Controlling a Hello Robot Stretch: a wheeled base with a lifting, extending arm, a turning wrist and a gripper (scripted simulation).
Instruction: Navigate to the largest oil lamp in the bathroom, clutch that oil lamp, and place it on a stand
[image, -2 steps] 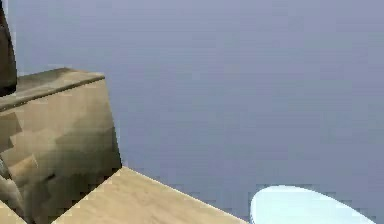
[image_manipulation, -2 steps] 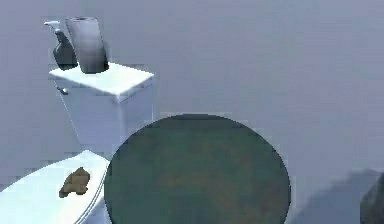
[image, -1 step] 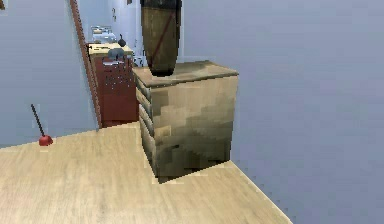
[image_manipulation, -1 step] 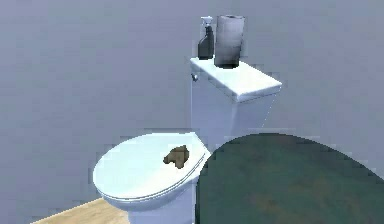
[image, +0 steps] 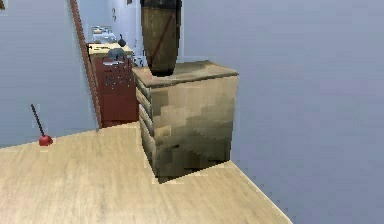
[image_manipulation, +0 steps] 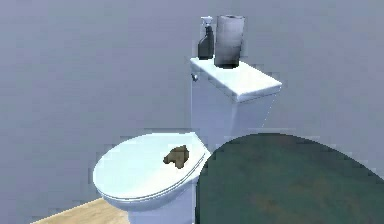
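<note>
1. Forward view: a tall dark vessel (image: 160, 38) stands on a wooden chest (image: 195, 125); I cannot tell whether it is the oil lamp.
2. A red plunger (image: 42, 132) stands near the doorway.
3. Arm side view: a grey cylinder (image_manipulation: 230, 40) and a small bottle (image_manipulation: 206, 40) stand on the toilet (image_manipulation: 140, 172) tank, and a brown lump (image_manipulation: 177, 156) lies on its lid.
4. The hand's state cannot be told.

No text can be read on anything here (no labels, numbers or signs either)
</note>
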